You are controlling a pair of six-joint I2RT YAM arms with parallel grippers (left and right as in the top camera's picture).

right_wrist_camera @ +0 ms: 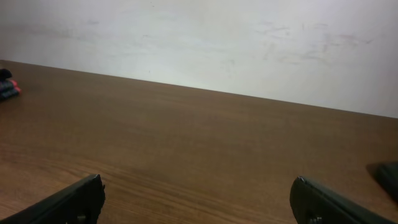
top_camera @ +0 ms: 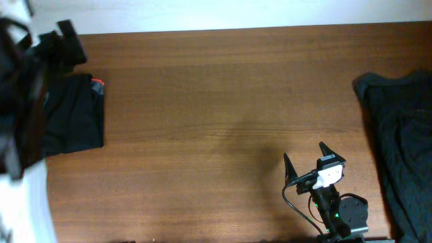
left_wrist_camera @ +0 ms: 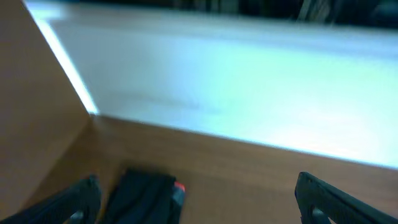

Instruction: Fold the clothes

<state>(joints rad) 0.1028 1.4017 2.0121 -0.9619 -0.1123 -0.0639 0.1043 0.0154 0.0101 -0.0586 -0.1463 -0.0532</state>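
My right gripper [top_camera: 305, 155] gapes wide and empty at lower right over the table [top_camera: 216, 88]. My left gripper [left_wrist_camera: 199, 208] is wide too, upper left, near the trousers [top_camera: 74, 121].

Table [top_camera: 223, 101]: brown wood-grain top, smooth, with a low satin sheen. Trousers [top_camera: 74, 125] at the left edge are thin, soft black matt cloth with a red trim strip [top_camera: 98, 84]; the dark heap [top_camera: 398, 142] at the right edge is also matt cloth, rumpled and creased. Right gripper [top_camera: 304, 151] looks like black matt plastic with a white plastic block [top_camera: 329, 177] behind the fingers; the wall [right_wrist_camera: 199, 37] past the far edge is white, matt and faintly scuffed.
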